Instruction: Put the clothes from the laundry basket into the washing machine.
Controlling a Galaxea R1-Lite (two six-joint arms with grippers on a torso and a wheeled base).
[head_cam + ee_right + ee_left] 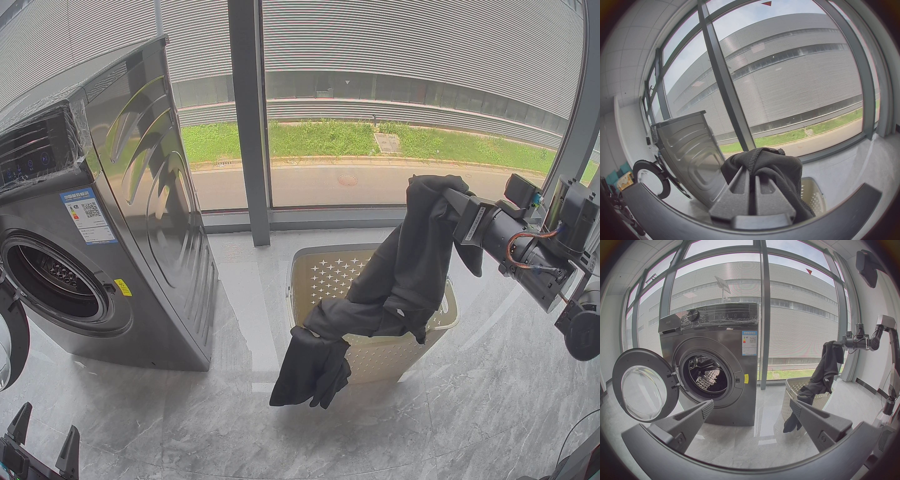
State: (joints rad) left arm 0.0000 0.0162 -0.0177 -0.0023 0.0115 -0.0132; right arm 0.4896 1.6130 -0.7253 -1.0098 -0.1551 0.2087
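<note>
My right gripper [752, 176] is shut on a dark grey garment [400, 275], held high above the cream laundry basket [325, 275]. The cloth hangs down from the grip [444, 197], drapes over the basket's front rim and trails toward the floor. The garment [823, 374] and basket [795, 388] also appear in the left wrist view, and the cloth [775, 165] bunches over the fingers in the right wrist view. The grey washing machine [94, 206] stands to the left with its drum [706, 377] exposed and its round door [643, 385] swung open. My left gripper [751, 408] is open, low at the front left, holding nothing.
Tall windows with a grey pillar [250, 119] close off the back. Bare marble floor [206, 419] lies between the machine and the basket. The open door [12, 331] juts out at the left edge.
</note>
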